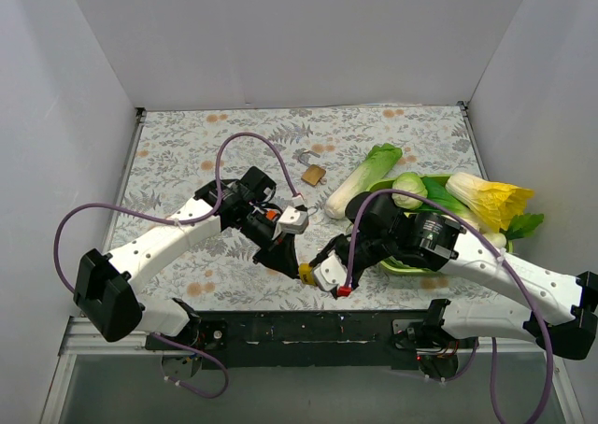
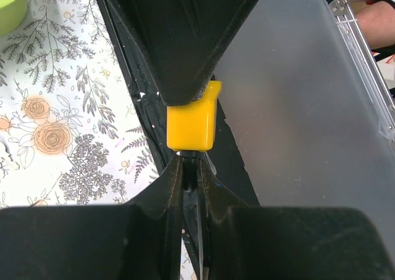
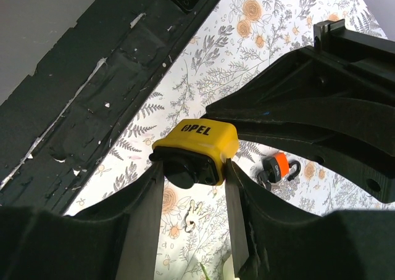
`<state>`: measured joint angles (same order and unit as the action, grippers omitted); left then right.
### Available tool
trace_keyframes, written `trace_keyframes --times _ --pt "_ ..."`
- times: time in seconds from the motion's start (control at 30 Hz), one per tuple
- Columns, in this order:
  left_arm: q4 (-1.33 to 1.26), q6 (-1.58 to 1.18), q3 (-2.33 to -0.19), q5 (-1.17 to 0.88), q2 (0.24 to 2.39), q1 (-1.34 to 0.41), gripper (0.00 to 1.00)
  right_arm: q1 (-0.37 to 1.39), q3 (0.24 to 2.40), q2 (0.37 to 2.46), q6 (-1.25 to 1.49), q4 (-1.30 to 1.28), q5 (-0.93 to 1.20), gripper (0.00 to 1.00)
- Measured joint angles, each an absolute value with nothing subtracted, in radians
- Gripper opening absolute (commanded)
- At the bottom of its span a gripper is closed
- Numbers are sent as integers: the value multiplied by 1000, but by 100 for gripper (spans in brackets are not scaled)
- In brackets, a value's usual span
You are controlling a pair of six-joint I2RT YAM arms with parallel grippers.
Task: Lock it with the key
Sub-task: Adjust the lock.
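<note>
Yellow padlock (image 3: 196,139) held above the tabletop (image 1: 187,144) at its near edge, between both hands. Right hand (image 3: 190,172): fingers narrow, clamped on the yellow body. Left hand (image 2: 190,176): fingers almost together, pinching the black part just beyond the body. Brass padlock (image 1: 313,173), shackle open, lies mid-tabletop, well apart from the yellow one
</note>
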<state>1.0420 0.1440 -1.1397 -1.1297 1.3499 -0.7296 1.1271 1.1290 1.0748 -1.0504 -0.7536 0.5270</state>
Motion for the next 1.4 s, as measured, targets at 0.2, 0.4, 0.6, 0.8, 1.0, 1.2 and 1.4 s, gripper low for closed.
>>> trace_keyframes --times 0.2,0.4,0.6,0.8,1.0,1.2,1.4 --pt "1037 176 -1134 -1131 1341 -736 0 1129 1129 1067 -1054 -759 526 47" --pt "1034 202 -1134 -1142 1341 -739 0 1134 1129 1058 -1053 -763 524 53" --pt "1026 218 -1134 -1145 1341 -743 0 1134 1129 1058 -1050 -766 523 55" --pt "1029 239 -1134 -1143 1341 -744 0 1134 1149 1060 -1050 -788 524 57" --pt "1032 253 -1134 -1140 1341 -744 0 1134 1171 1065 -1049 -806 524 56" --pt "1031 254 -1134 -1136 1341 -744 0 1134 1172 1084 -1043 -813 527 38" --pt "1035 239 -1134 -1120 1341 -749 0 1134 1172 1089 -1045 -814 531 27"
